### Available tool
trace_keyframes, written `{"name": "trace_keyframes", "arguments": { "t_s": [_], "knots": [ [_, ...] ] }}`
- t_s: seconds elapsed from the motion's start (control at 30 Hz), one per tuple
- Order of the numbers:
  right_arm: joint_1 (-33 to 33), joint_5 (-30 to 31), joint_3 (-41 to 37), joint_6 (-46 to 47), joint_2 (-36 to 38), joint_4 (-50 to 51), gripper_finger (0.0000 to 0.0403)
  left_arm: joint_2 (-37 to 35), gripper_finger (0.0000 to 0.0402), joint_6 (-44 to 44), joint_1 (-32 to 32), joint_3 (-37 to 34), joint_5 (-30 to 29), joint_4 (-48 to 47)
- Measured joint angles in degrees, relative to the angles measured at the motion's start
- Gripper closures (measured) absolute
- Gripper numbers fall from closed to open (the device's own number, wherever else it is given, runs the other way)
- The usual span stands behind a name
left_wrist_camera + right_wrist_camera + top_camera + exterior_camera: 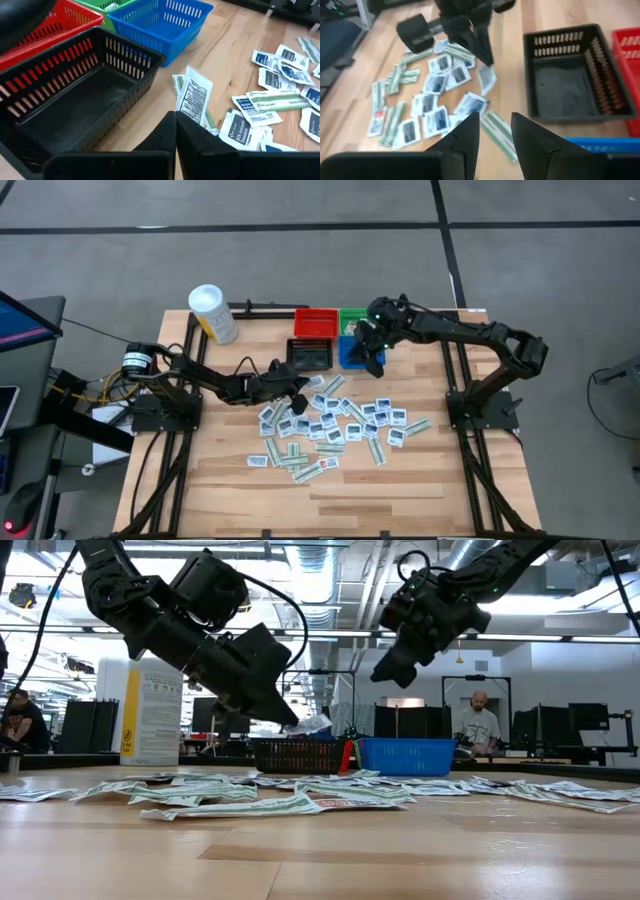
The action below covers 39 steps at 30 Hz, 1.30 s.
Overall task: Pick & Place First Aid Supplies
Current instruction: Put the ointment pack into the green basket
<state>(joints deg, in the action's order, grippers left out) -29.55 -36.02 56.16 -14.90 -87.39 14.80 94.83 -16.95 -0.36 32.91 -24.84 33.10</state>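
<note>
Two arms hover: left gripper [175, 131] pinches a white packet [194, 97] beside the empty black bin [75, 107], right gripper [495, 131] parted above the blue bin [352, 353].

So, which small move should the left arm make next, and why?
Probably hold the left gripper still until the right one takes the packet, then open. Its fingers are shut on a white square packet with dark print, lifted off the wooden table just beside the black slotted plastic bin, which looks empty. The right gripper hangs open over the blue bin.
</note>
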Motion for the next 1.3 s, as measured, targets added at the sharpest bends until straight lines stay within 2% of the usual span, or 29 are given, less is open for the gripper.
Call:
{"name": "trace_keyframes", "arguments": {
  "t_s": [0.27, 0.33, 0.5, 0.67, 0.8, 0.97, 1.3],
  "knots": [
    [5.1, 0.1, 0.0, 4.5, 0.0, -3.0, 0.0291, 0.0, 0.0398, 0.0, 0.0, 0.0, 0.0, 0.9],
    [6.5, 2.1, 0.0, 5.4, 0.0, -3.9, 0.0282, 0.0, 0.0398, 0.0, 0.0, 0.0, 0.0, 0.9],
    [8.2, 7.7, 0.0, 8.0, 0.0, -4.4, 0.0241, 0.0, 0.0398, 0.0, -0.1, 0.0, 0.0, 1.4],
    [8.5, 8.2, 0.0, 12.0, -1.8, -5.0, 0.0193, 0.0, 0.0397, 0.0, -0.2, 0.0, 0.0, 1.7],
    [9.1, 8.1, 0.0, 13.9, -5.1, -5.3, 0.0171, 0.0, 0.0398, 0.0, -0.2, 0.0, 0.0, 2.1],
    [10.1, 7.4, 0.0, 15.9, -7.7, -7.6, 0.0170, 0.0, 0.0397, 0.0, -0.2, 0.0, 0.0, 2.4],
    [10.5, 7.4, 0.0, 16.1, -7.9, -11.3, 0.0174, 0.0, 0.0398, 0.0, -0.2, 0.0, 0.0, 3.5]
  ]
}}
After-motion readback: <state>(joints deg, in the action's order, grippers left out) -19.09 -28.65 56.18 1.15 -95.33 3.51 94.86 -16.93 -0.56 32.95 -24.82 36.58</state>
